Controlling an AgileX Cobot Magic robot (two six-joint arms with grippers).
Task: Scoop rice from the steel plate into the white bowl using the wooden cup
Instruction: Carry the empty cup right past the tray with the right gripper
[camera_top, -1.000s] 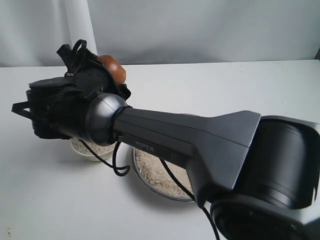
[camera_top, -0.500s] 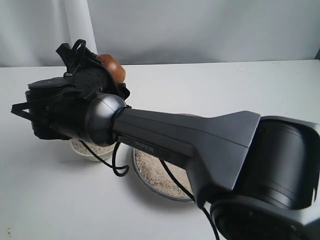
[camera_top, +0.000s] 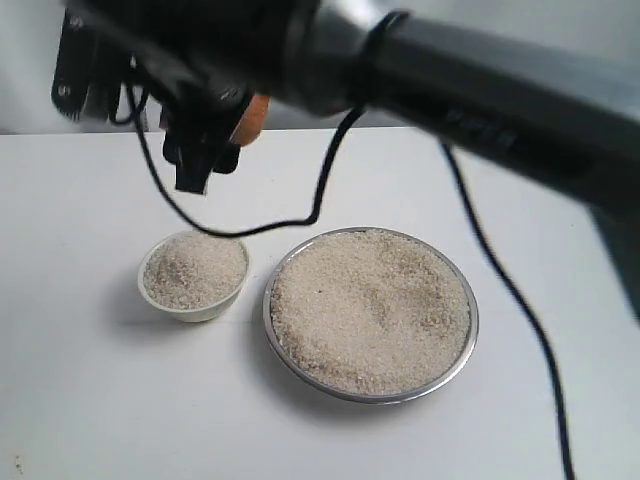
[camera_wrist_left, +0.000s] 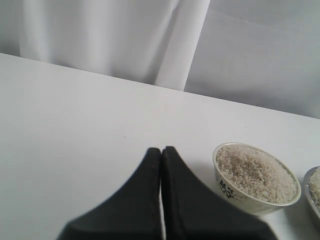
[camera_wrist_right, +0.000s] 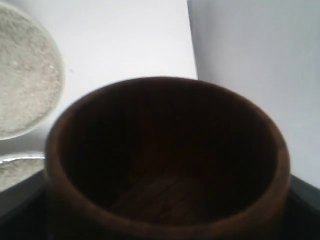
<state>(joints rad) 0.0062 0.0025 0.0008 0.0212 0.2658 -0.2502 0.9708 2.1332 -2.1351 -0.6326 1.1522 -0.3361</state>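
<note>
white tabletop (camera_top: 90, 400): white bowl (camera_top: 190, 312) of rice (camera_top: 370, 310) just beside the steel plate (camera_top: 380, 397). right hand (camera_top: 215, 140) grips the wooden cup (camera_top: 253, 118) in the air; left hand (camera_wrist_left: 161, 155) closed.

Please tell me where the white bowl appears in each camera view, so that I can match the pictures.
Exterior view: the white bowl stands left of centre, beside the steel plate.
Left wrist view: the white bowl sits on the table near the shut left gripper.
Right wrist view: the white bowl shows beyond the wooden cup.
Shared landmark: the steel plate, next to the bowl in all three views.
</note>
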